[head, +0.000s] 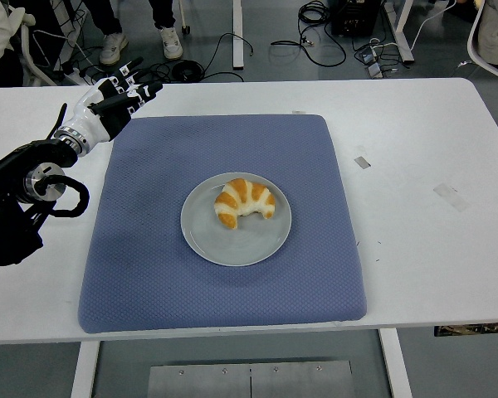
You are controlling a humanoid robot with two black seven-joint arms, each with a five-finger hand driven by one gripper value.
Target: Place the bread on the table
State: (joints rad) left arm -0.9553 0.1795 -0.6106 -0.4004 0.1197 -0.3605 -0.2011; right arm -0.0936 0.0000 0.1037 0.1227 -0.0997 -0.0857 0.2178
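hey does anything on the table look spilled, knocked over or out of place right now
Nothing stands out. The golden crescent-shaped bread lies whole on the round grey plate, which sits flat near the middle of the blue quilted mat. Scraps of tape dot the white table. The left hand hovers open, holding nothing.

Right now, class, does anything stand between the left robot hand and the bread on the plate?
Nothing visible does. Only bare blue mat lies between the left robot hand and the bread on its plate.

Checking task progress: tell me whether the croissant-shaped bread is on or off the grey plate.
On. The golden croissant-shaped bread lies on the round grey plate, which sits on the blue mat.
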